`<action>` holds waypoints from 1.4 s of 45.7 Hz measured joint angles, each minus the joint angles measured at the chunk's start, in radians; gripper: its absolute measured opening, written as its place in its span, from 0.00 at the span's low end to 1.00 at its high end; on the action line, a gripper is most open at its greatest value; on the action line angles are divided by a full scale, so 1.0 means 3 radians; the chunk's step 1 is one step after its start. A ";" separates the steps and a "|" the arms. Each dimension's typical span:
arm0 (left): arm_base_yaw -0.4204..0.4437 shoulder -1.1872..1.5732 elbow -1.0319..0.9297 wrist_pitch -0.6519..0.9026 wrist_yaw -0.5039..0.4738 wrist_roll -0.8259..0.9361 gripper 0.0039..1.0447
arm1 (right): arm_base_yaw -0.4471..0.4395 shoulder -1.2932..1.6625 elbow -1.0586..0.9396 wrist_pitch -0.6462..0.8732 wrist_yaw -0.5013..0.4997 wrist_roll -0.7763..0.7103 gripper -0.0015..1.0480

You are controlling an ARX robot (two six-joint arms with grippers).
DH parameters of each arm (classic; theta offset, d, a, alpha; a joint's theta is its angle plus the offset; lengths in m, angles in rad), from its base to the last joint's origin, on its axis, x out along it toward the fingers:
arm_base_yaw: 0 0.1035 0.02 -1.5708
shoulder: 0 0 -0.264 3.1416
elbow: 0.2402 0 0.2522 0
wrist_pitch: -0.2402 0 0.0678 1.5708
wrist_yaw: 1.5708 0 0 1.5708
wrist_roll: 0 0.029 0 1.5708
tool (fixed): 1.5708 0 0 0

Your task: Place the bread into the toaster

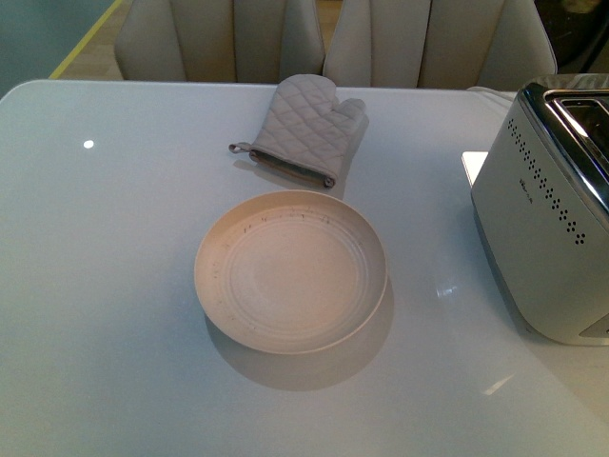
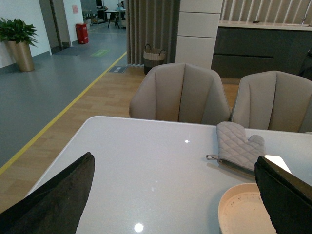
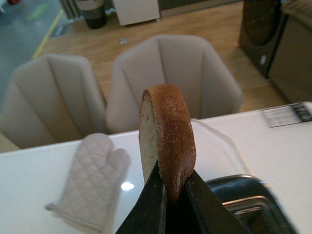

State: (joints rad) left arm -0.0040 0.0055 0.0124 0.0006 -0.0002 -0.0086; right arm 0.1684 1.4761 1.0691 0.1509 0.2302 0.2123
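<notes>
Standing upright, the bread (image 3: 168,131) sits pinched between the right jaws.

- Glossy white table (image 1: 105,286) carrying three things
- Round cream plate (image 1: 290,271) sitting mid-table
- Grey quilted oven mitt (image 1: 304,129) lying flat just behind the plate, towards the far edge
- Silver-grey toaster (image 1: 542,238) standing on the right side

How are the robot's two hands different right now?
The left gripper has its fingers spread wide apart, while the right gripper has its fingers pinched together. The left gripper holds nothing, but the right gripper holds the bread upright by its lower edge. The left gripper is near the plate, the right gripper near the toaster. Both have dark fingers.
</notes>
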 joint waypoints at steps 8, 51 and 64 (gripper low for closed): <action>0.0000 0.0000 0.0000 0.0000 0.0000 0.0000 0.94 | -0.0184 -0.0038 -0.0163 -0.0098 0.0000 -0.0492 0.03; 0.0000 0.0000 0.0000 0.0000 0.0000 0.0000 0.94 | -0.0412 -0.0050 -0.0931 0.0165 -0.0034 -0.0704 0.03; 0.0000 0.0000 0.0000 0.0000 0.0000 0.0000 0.94 | -0.0416 0.0004 -0.0977 0.0076 0.0032 -0.0702 0.03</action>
State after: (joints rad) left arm -0.0040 0.0055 0.0124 0.0006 -0.0002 -0.0086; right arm 0.0437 1.4773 0.7761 0.1738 0.2398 0.0017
